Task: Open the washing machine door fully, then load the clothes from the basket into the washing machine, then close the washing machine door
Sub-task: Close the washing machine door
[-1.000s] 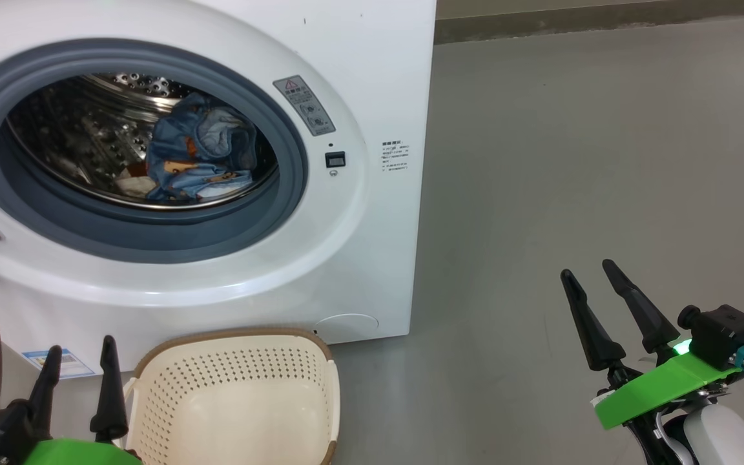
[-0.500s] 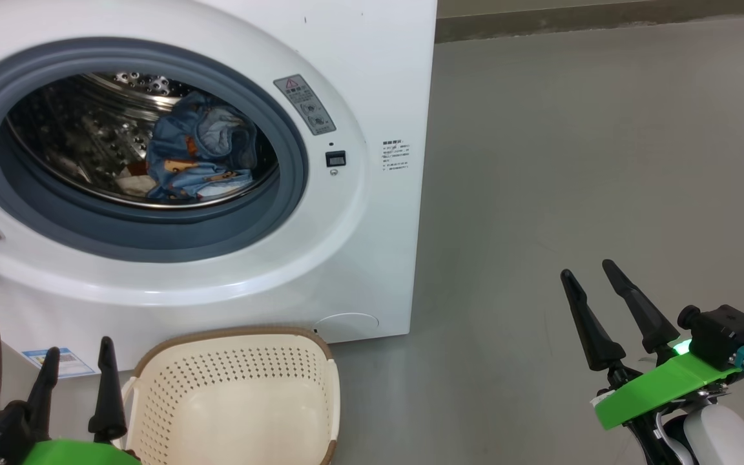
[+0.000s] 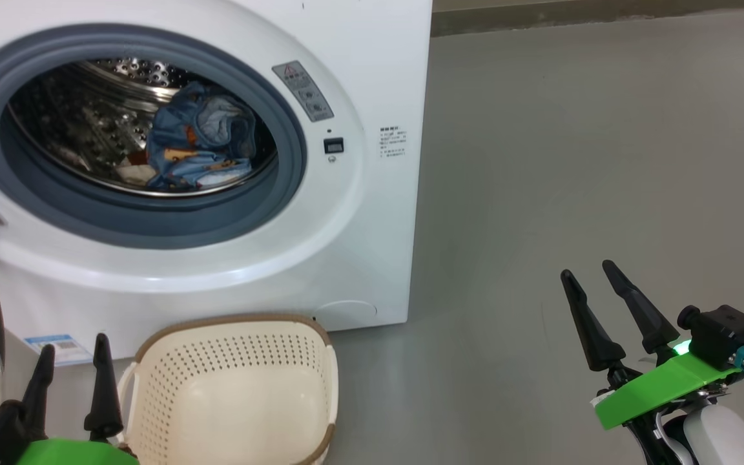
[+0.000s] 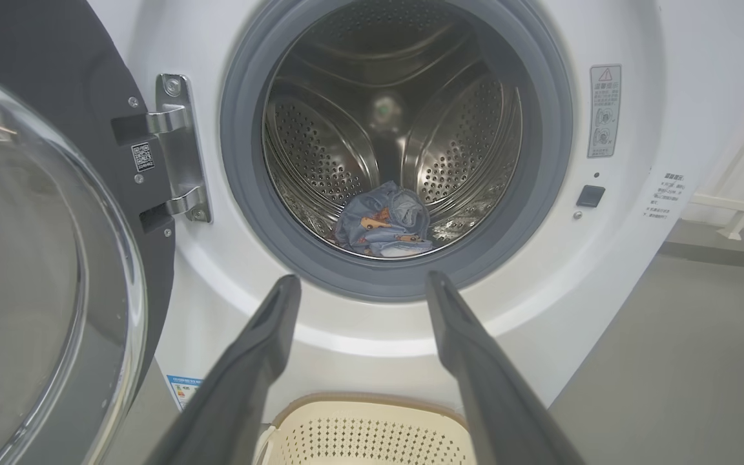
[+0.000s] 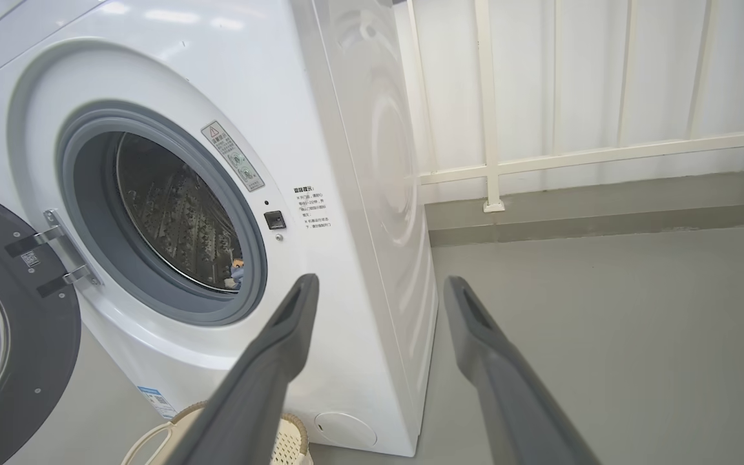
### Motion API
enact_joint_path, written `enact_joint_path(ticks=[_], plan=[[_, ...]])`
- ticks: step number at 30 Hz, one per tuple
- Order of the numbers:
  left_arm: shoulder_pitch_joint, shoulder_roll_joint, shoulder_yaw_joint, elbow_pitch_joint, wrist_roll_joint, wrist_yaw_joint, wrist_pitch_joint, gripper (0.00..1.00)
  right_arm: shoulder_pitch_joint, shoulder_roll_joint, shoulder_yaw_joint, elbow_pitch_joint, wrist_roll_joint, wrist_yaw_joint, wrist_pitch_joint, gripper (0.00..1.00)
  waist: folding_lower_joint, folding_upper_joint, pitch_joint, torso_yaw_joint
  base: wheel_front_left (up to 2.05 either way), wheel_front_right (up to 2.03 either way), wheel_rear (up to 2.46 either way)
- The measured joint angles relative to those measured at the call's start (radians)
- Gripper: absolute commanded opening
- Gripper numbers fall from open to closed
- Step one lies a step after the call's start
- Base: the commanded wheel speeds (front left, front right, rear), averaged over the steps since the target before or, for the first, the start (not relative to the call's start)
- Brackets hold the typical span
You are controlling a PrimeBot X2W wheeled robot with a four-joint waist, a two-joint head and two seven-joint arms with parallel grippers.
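In the head view we see the washing machine (image 3: 372, 64) standing open. The clothes (image 3: 201, 145) are bundled inside its drum (image 3: 75, 129), and the basket (image 3: 236, 318) sits on the floor (image 3: 572, 161) just in front of it, with nothing in it as far as we can see. Our left hand (image 3: 73, 342) hovers beside the basket with its fingers spread and nothing between them. Our right hand (image 3: 586, 268) hangs well off to the side over the floor, likewise spread and empty. In the left wrist view the washing machine door (image 4: 88, 77) is swung wide on its hinge (image 4: 175, 148). The blue printed bundle lies at the bottom of the drum, and the basket's rim shows below our fingers. In the right wrist view the door stands out to the side of the opening, clear of it. We judge the opening and the loading done; what is left is closing the door, and neither hand is touching it yet.
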Motion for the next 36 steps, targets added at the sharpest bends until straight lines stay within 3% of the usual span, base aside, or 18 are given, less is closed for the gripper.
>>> enact_joint_path(ticks=[13,36], plan=[[0.000,-0.014,0.016,0.002,0.015,-0.018,0.000,1.00,0.000,0.000,-0.001,0.002,0.001,0.000,0.000,1.00,0.0000,0.0000,0.003,0.004,-1.28,1.28,0.00],[-0.003,-0.029,0.037,0.018,0.025,-0.041,0.000,1.00,0.000,0.000,0.000,0.003,0.001,0.000,0.000,1.00,0.0000,0.0000,0.006,0.004,-0.03,0.03,0.00]])
